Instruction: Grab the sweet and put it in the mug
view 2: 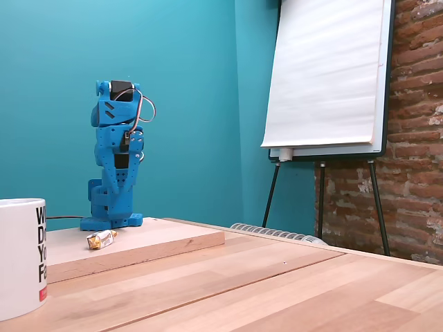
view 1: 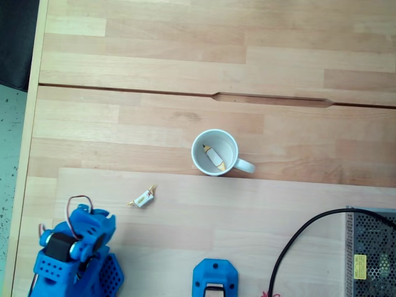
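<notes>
The sweet (view 1: 143,199), a tiny white candy with tan twisted ends, lies on the raised light wooden board, down and left of the mug in a fixed view. It also rests near the board's edge (view 2: 101,239), just in front of the arm. The white mug (view 1: 197,154) stands upright with its handle to the right, and its wall (view 2: 21,263) bears black lettering. A slimmer white sweet with a yellow tip (view 1: 216,158) lies inside the mug. The blue arm is folded up, with its gripper (view 1: 110,275) (view 2: 114,200) pointing down, well clear of the sweet and holding nothing visible.
A second blue printed part (view 1: 215,281) sits at the bottom edge. A black cable (view 1: 297,247) curves to a metal mesh box (view 1: 371,253) at bottom right. A groove (view 1: 266,98) crosses the table. A flipchart (view 2: 325,76) stands behind the table.
</notes>
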